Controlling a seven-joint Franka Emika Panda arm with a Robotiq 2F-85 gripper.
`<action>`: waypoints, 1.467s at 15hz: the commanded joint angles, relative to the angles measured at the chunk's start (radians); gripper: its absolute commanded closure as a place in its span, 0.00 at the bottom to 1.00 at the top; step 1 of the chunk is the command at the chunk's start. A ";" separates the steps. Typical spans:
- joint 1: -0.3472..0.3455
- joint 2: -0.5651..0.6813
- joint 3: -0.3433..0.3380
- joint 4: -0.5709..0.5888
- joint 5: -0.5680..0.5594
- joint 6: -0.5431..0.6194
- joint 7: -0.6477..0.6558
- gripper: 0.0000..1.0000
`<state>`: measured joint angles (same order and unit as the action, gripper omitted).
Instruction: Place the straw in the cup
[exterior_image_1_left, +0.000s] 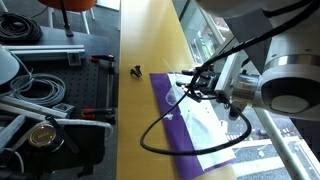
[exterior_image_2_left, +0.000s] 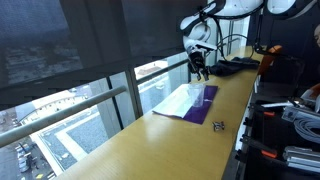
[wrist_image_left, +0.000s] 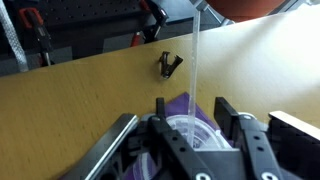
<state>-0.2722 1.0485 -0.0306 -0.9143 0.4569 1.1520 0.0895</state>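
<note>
In the wrist view the straw (wrist_image_left: 195, 70) is a thin pale stick. Its lower end sits inside the clear cup (wrist_image_left: 178, 124), and it leans up and away between my fingers. The cup stands on the purple cloth (wrist_image_left: 179, 100). My gripper (wrist_image_left: 191, 105) hangs right over the cup with its fingers well apart on either side of the straw, not touching it. In both exterior views the gripper (exterior_image_1_left: 205, 86) (exterior_image_2_left: 200, 68) hovers low over the cloth (exterior_image_1_left: 190, 135) (exterior_image_2_left: 190, 104). The cup can be made out there, but the straw is faint.
A small black object (wrist_image_left: 168, 64) (exterior_image_1_left: 135, 71) (exterior_image_2_left: 218, 125) lies on the wooden counter (exterior_image_1_left: 150, 40) just beyond the cloth's corner. A window rail runs along one side of the counter. Cables, clamps and equipment lie past the other edge (exterior_image_1_left: 40, 90).
</note>
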 joint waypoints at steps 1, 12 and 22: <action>-0.013 0.025 0.028 0.068 0.008 -0.047 0.040 0.15; 0.067 -0.074 0.018 0.015 -0.005 -0.036 0.019 0.00; 0.207 -0.404 -0.013 -0.337 -0.214 0.077 -0.108 0.00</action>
<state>-0.1179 0.8045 -0.0310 -1.0540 0.3093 1.1558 0.0319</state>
